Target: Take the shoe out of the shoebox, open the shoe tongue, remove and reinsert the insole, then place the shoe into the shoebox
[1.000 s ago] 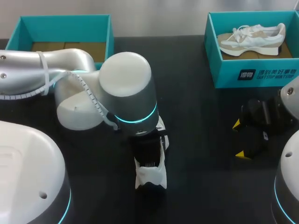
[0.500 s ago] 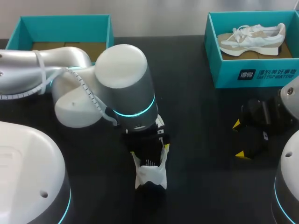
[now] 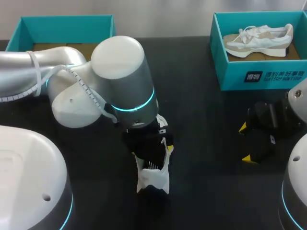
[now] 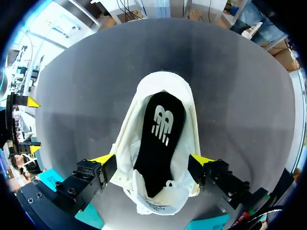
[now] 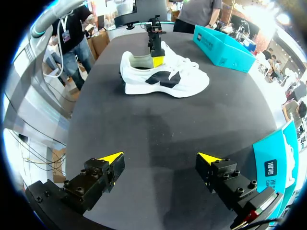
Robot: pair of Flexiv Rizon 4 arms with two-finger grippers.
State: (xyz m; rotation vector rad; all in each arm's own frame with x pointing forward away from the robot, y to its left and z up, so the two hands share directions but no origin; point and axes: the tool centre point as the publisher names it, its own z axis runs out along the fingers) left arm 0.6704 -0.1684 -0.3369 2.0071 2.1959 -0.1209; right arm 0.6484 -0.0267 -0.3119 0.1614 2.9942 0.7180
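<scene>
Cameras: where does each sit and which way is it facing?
Head view: fixed above and behind, looking down on the table; left arm comes in from left over the shoe, right gripper at right.
Left wrist view: on the left wrist, looking down into the shoe at its black insole; left gripper fingers against both sides.
Right wrist view: on the right wrist, looking across the table, past its open fingers, at the shoe's side.
Shared: all three show the shoe.

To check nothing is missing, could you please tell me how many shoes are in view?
2. One shoe lies on the table at the left gripper; the other shoe sits in the right box. The arm hides part of the left box.
</scene>
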